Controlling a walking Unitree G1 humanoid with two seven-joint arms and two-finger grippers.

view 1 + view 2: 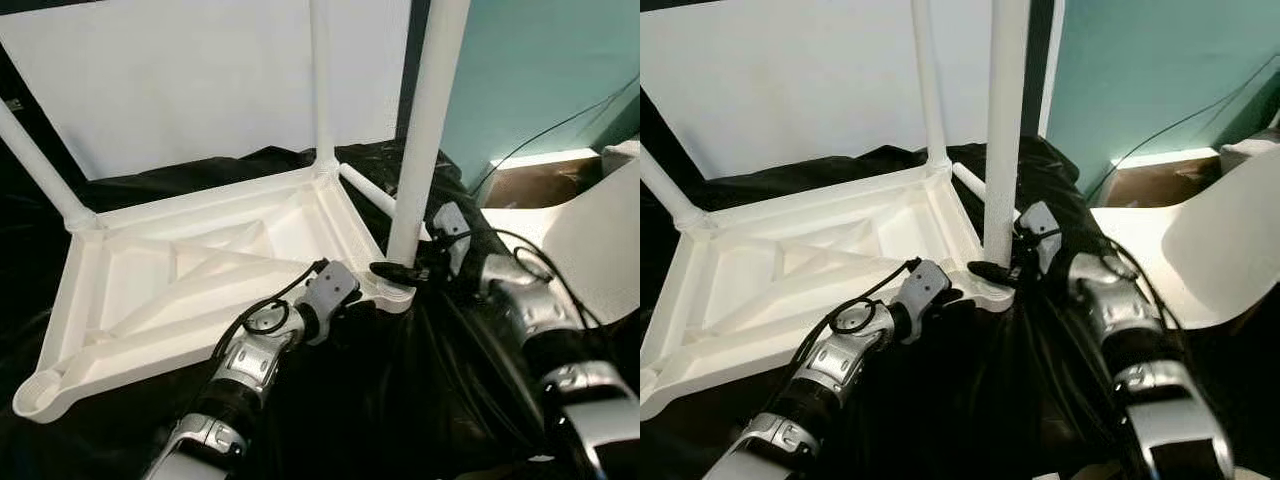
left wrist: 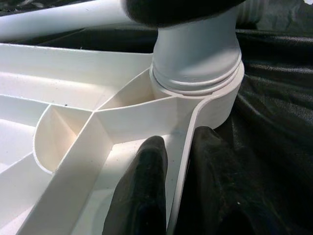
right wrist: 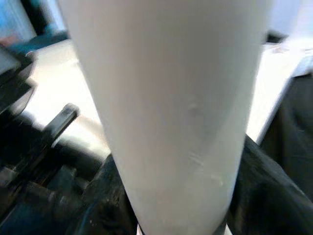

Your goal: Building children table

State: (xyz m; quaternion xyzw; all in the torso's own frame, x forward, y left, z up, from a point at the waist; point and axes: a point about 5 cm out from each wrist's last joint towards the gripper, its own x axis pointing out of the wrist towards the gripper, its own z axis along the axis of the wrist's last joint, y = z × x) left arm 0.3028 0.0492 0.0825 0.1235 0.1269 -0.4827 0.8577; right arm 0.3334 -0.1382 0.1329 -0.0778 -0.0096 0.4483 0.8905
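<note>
The white children's table top (image 1: pixel 200 270) is lying upside down on a black sheet (image 1: pixel 400 400), its ribbed underside facing up so that the leg sockets are open to receive legs. Two legs are already standing up from the corners at about ten o'clock (image 1: pixel 40 170) and twelve o'clock (image 1: pixel 321 90) of the top. A third leg (image 1: pixel 425 130) is rising from the near corner socket (image 1: pixel 395 290) at roughly three o'clock, and this is the joint being worked. The socket at seven o'clock (image 1: pixel 40 390) is standing empty, so by this reckoning the build is a little past halfway.

The left gripper (image 2: pixel 176 191) is clamping the raised rim of the table top just beside that socket, one black finger (image 2: pixel 142 186) inside the rim and the other outside, apparently to keep the top from turning or sliding.

The right gripper (image 1: pixel 405 268) is wrapping its fingers around the base of the third leg, right above the socket, closed on it; the likely purpose is to seat or twist the leg home. A white curved piece (image 1: pixel 590 240) is lying at three o'clock, apart from the work.
</note>
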